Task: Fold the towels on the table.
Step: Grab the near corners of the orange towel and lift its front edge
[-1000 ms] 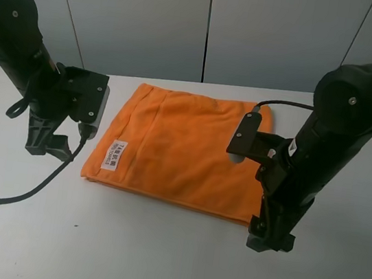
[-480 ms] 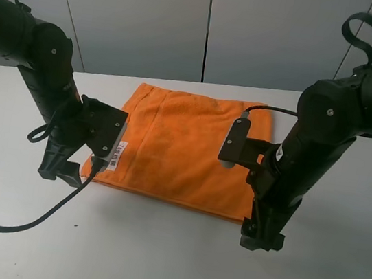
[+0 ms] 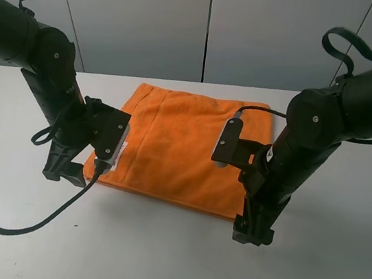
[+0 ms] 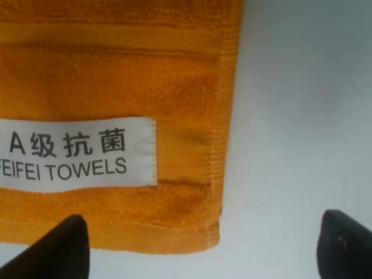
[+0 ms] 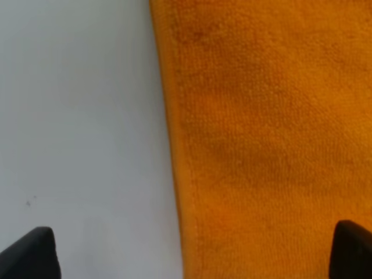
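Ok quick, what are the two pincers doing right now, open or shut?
Left pincer: open, holding nothing, over the towel corner.
Right pincer: open, holding nothing, over the towel's edge.

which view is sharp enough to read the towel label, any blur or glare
Left wrist view: the label print is readable, slightly soft; the jaws are dark out-of-focus blobs. Right wrist view: towel weave soft, jaws blurred too. Exterior high view: even light, no glare on the table, label too small to read.

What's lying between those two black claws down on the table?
The near edge of the orange towel runs between the left gripper and the right gripper, flat on the white table. The high camera shows it.
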You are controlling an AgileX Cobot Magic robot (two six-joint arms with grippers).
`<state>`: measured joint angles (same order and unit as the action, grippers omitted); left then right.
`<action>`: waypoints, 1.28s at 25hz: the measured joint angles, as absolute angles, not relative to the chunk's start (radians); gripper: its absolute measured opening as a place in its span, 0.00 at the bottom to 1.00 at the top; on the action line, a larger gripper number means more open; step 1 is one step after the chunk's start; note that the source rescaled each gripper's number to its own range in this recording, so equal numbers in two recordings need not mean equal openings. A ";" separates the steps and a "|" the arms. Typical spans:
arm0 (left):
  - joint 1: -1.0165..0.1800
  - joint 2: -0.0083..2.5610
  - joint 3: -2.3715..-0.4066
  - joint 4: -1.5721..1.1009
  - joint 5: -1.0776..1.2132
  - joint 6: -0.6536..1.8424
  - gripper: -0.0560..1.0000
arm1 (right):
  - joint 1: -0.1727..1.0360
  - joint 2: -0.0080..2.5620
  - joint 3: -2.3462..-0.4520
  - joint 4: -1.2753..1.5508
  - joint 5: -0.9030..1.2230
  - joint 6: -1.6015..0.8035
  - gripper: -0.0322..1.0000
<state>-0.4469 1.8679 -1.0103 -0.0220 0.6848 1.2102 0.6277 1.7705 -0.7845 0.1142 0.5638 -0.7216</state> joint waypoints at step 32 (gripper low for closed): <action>-0.447 1.950 -1.010 -0.058 0.617 1.240 1.00 | 0.628 1.771 -0.785 0.039 0.556 -0.749 1.00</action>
